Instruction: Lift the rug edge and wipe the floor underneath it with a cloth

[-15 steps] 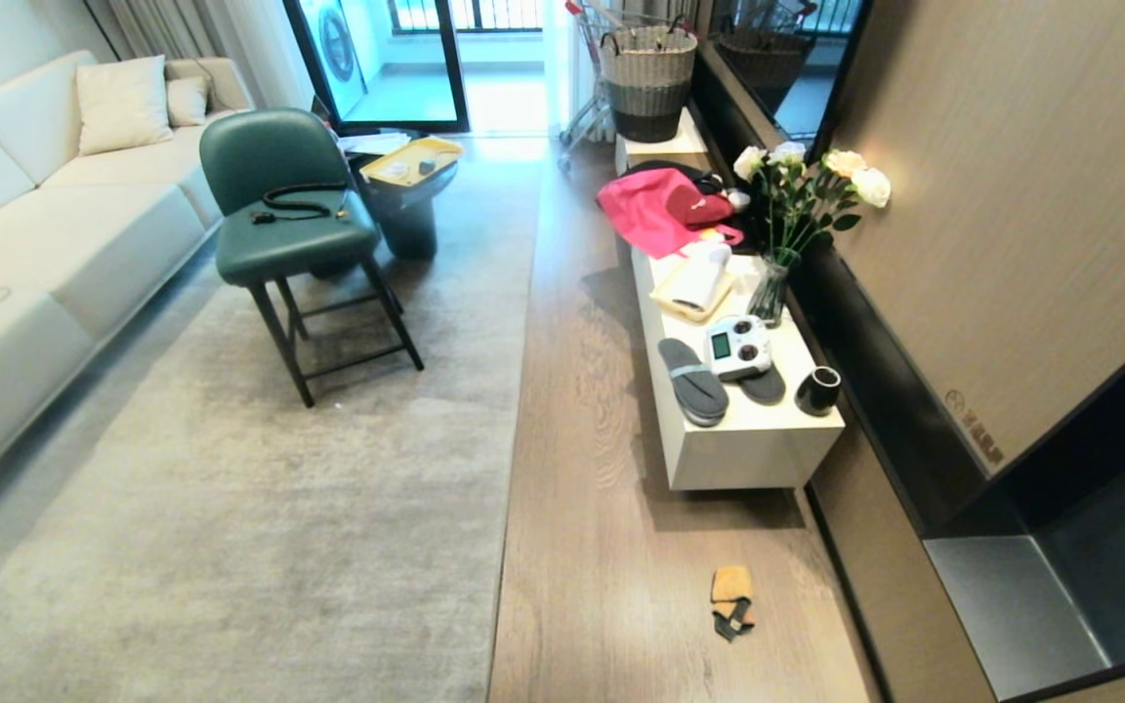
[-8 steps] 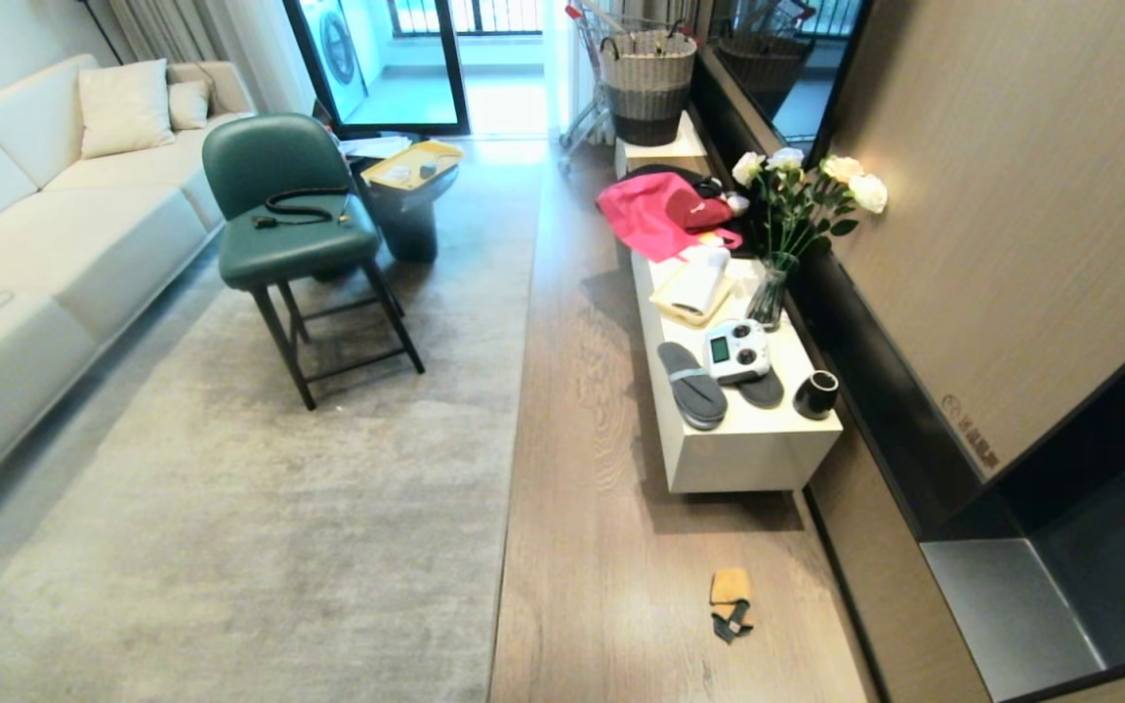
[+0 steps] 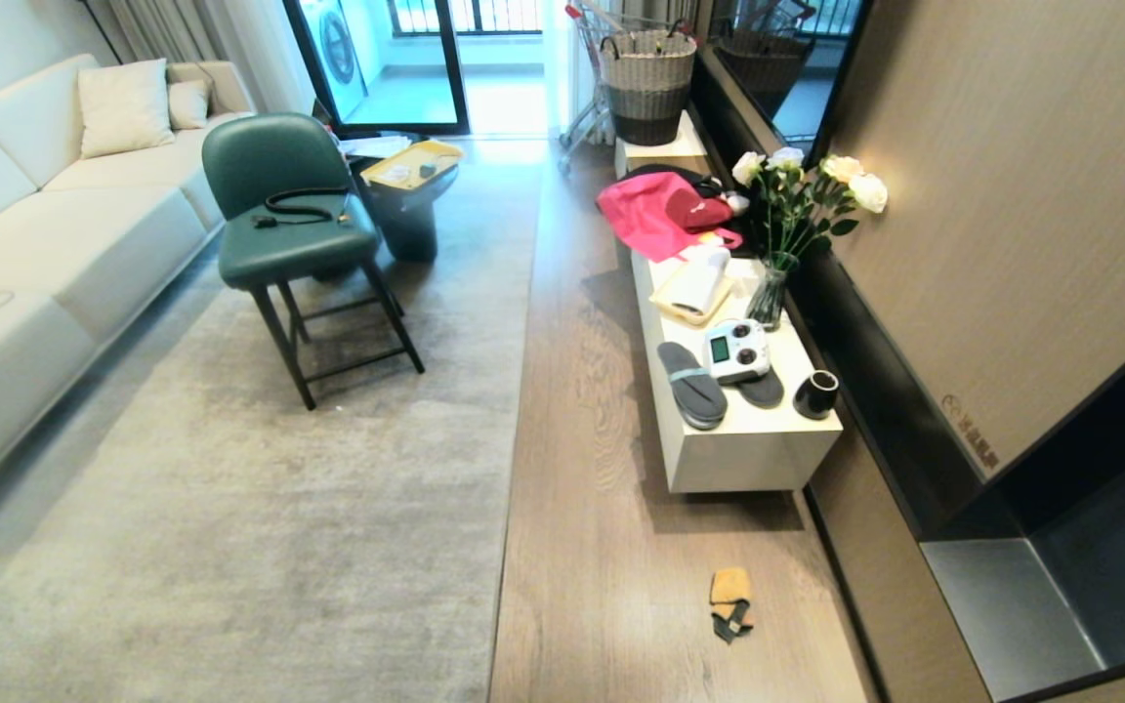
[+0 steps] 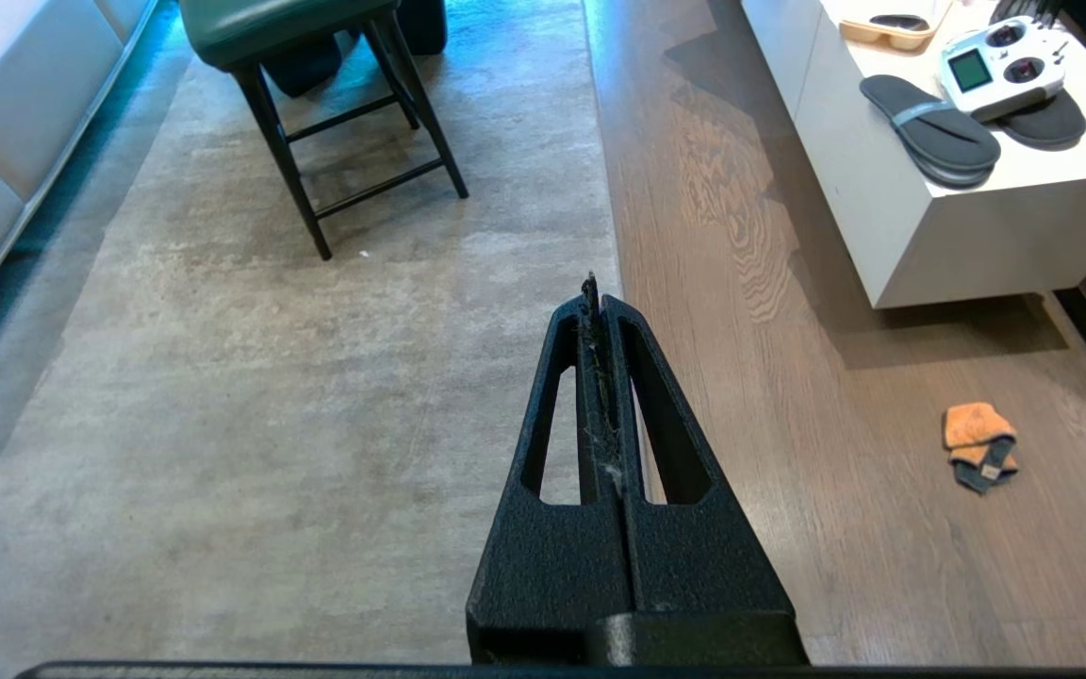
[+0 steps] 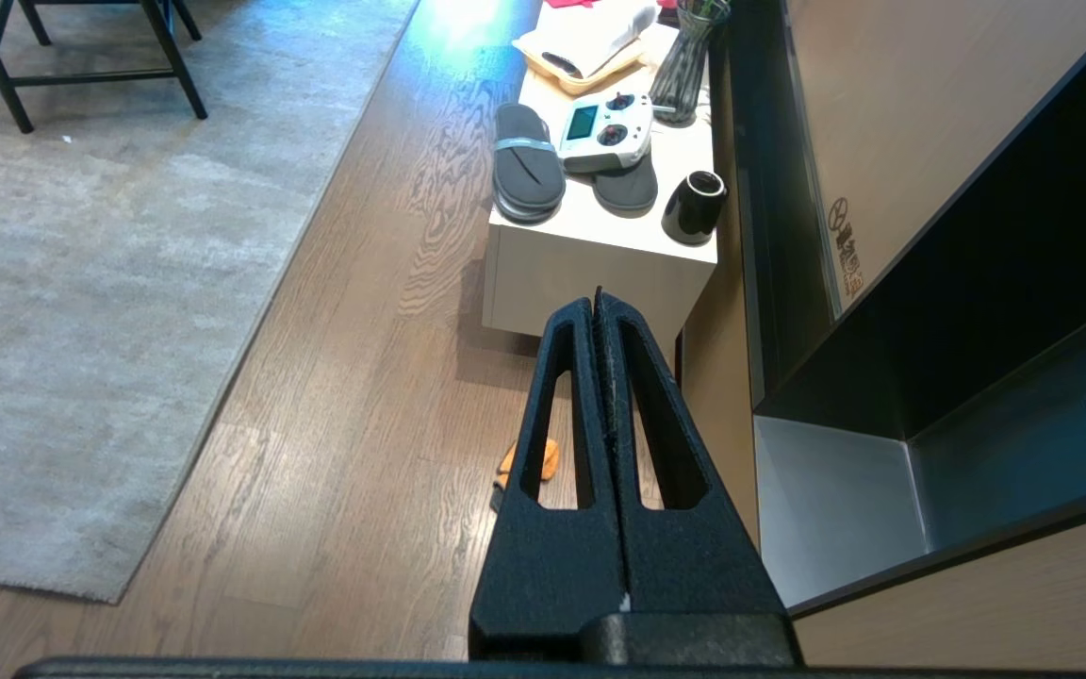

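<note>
the cloth [image 3: 730, 601] lies crumpled on the floor [image 3: 582, 547], a little out from the near end of the white table [image 3: 748, 449] and well apart from the rug edge [image 3: 507, 547], which runs straight along the planks to the left of both the cloth and the table. it looks like a small, fuzzy, limp thing, orange on top with a dark grey flap folded out at the near end, so it should weigh almost nothing, bunch up under a pinch and slide easily on the slightly shiny wood; the raised orange hump seems the better place to pinch than the flat grey flap. the rug looks large, soft and heavy overall, and flat to the floor, so its border would likely bend up only locally; the corner seen in the right wrist view [image 5: 95, 592] seems the easiest place to get under. the left end effector [image 4: 600, 302] hangs clenched and holding nothing above the rug edge, and the right end effector [image 5: 598, 311] is likewise clenched and holding nothing, above the floor near the cloth.
</note>
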Controlling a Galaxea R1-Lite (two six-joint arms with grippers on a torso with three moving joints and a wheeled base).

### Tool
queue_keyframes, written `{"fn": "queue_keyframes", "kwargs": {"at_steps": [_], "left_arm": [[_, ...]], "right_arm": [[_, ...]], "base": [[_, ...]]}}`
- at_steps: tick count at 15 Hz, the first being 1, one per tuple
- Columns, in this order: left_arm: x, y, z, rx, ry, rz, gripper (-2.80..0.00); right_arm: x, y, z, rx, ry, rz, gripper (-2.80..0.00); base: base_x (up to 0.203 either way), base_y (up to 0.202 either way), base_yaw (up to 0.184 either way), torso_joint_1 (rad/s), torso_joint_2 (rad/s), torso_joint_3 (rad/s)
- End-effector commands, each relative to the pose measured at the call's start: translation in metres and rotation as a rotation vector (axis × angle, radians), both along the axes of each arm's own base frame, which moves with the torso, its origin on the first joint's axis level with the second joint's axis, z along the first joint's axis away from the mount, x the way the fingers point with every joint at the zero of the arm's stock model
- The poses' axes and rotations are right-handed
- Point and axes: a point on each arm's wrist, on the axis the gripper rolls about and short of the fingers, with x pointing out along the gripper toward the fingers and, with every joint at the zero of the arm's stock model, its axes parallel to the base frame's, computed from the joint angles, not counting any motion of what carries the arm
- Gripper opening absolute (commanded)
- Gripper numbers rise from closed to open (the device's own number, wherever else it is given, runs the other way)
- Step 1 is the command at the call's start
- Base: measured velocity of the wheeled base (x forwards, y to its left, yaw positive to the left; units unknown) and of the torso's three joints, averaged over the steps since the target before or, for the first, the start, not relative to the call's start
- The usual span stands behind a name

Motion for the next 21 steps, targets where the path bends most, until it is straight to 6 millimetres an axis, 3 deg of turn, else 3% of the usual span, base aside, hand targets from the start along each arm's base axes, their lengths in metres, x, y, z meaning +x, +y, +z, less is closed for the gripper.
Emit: {"fn": "queue_keyframes", "kwargs": {"at_steps": [1,21], "left_arm": [[0.0000,0.0000,0.0000,0.001,0.000,0.000,-2.80],[0.0000,0.0000,0.0000,0.000,0.000,0.000,-2.80]], "right_arm": [[0.0001,0.0000,0.0000,-0.001,0.001,0.001,-2.80],[0.0001,-0.0002,0.0000,0.068,0.007,-0.007,-2.80]], "base": [[0.000,0.000,0.000,0.000,0.00,0.000],[0.000,0.000,0.000,0.000,0.00,0.000]]}}
